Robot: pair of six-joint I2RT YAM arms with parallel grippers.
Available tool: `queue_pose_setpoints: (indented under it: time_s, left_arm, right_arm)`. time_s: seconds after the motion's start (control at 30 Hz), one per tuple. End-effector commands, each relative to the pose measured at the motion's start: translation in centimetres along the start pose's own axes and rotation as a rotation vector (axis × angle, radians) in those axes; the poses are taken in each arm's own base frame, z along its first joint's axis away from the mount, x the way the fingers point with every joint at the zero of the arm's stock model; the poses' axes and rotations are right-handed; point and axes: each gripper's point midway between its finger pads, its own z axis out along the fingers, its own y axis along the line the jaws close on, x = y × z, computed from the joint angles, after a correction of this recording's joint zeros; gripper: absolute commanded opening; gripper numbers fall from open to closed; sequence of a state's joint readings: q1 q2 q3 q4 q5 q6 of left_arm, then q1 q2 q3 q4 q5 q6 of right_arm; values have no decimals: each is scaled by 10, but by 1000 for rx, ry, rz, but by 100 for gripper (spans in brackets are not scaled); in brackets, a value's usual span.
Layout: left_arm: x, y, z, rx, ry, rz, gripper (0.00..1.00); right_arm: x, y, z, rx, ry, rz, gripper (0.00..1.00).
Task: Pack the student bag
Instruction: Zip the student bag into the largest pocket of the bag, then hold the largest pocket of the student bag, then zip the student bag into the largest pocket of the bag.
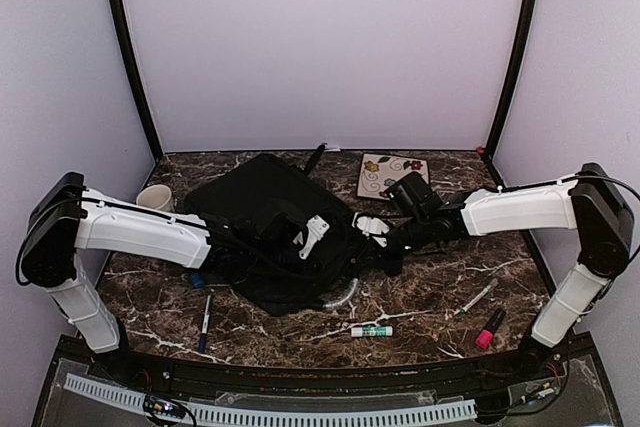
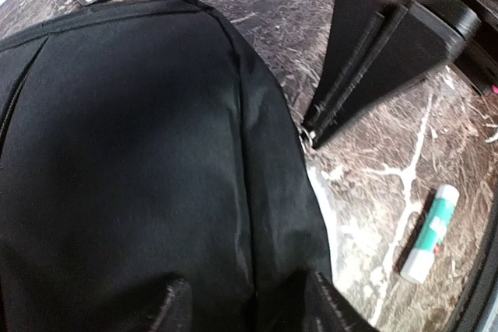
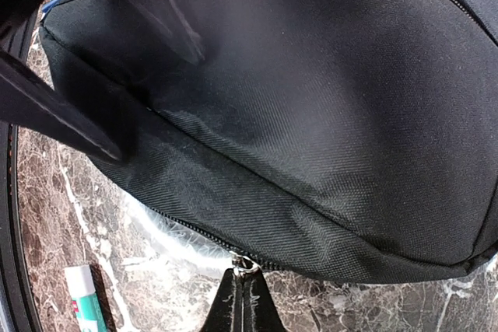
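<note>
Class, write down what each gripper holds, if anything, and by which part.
Right gripper: the bag, by its zipper pull. Left gripper: nothing; open over the bag.

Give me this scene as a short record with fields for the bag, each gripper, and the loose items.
bag: black, lying flat, centre of scene
right gripper: shut on the zip pull at the bag's edge
left gripper: open, fingers apart over the bag's top
loose items: glue stick, pink marker, pen, cup, flowered notebook
</note>
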State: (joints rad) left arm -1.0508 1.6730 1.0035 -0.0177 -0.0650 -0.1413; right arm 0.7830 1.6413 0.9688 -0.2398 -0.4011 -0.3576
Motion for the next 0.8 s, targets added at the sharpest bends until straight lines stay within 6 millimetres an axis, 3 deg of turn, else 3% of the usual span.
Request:
queue_pose_setpoints:
  time_s: [0.0,0.17,0.33,0.77]
  left_arm:
    - [1,5,9,-74,38,28,45]
    - [-2,-3,7,-38,26,51,20]
    - [-4,-7,-3,-15,9,61,0]
    - [10,-18,-27,56,15,77,0]
  right_arm:
    - [-22,6,-5,-30,-72,-21,0]
    - [-11,2,-3,-20,-35,-17,0]
    - [0,-15,-6,10,-15,23,0]
    - [36,-97,9,191,132,126,0]
